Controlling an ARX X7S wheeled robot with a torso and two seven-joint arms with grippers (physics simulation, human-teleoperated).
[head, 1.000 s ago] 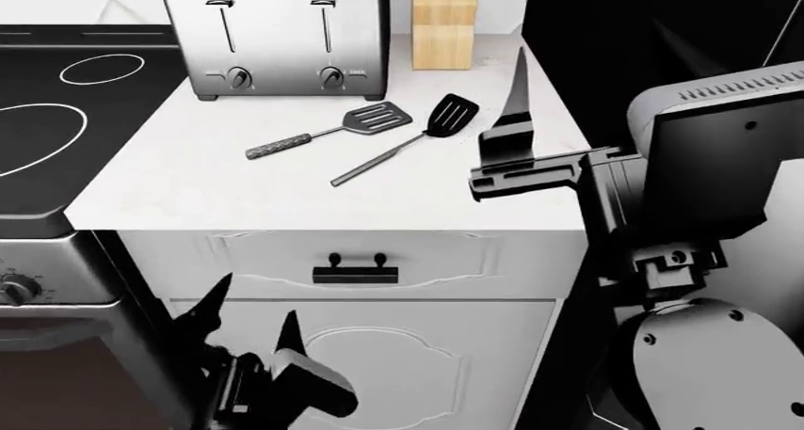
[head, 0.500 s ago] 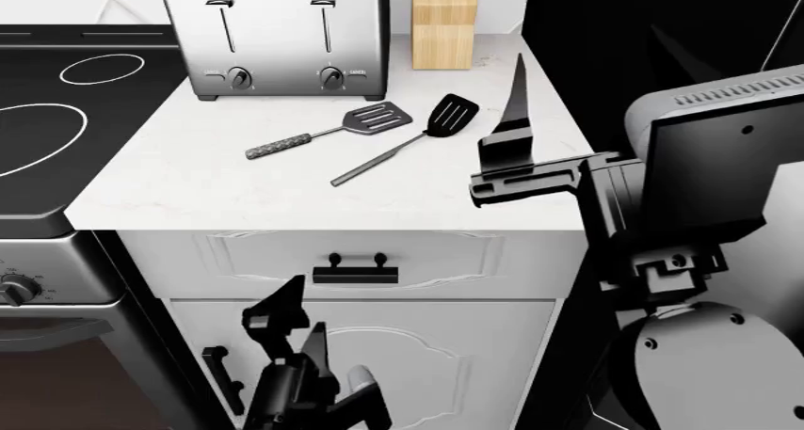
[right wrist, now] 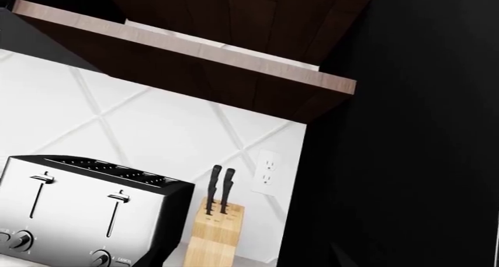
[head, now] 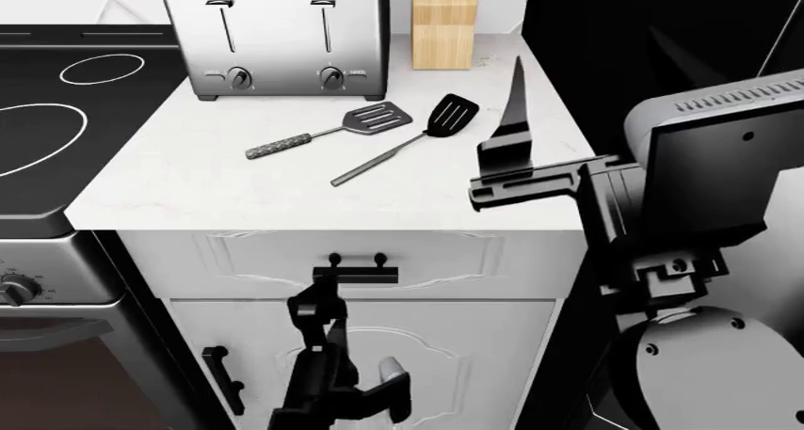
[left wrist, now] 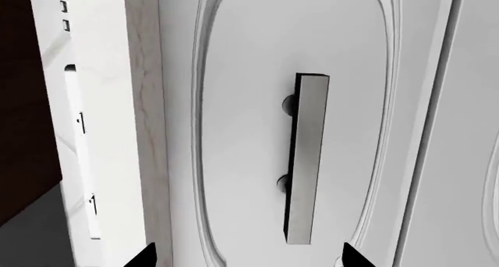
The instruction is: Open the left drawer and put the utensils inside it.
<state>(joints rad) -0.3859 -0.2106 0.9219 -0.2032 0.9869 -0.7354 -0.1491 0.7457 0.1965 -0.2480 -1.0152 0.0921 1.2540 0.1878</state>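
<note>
Step in hand: approach to the left drawer [head: 356, 261] — it is closed, set under the counter edge, and its black bar handle [left wrist: 305, 159] fills the left wrist view, dead ahead between two dark fingertips
Left gripper [head: 320, 310]: just in front of the handle, not touching it; jaws spread wide, nothing held
Right gripper [head: 509, 129]: raised over the counter's right side, holding nothing; how far its jaws stand apart I cannot tell
Utensils: grey spatula [head: 329, 131] and black spatula [head: 399, 140] lie on the white counter [head: 188, 181] before the toaster [head: 274, 37], heads near each other, untouched
Next move: judged, ease forward until the fingers straddle the bar, close, pull straight out
Writing: none readable — toaster dials and the wall outlet [right wrist: 267, 172] show no legible marks
</note>
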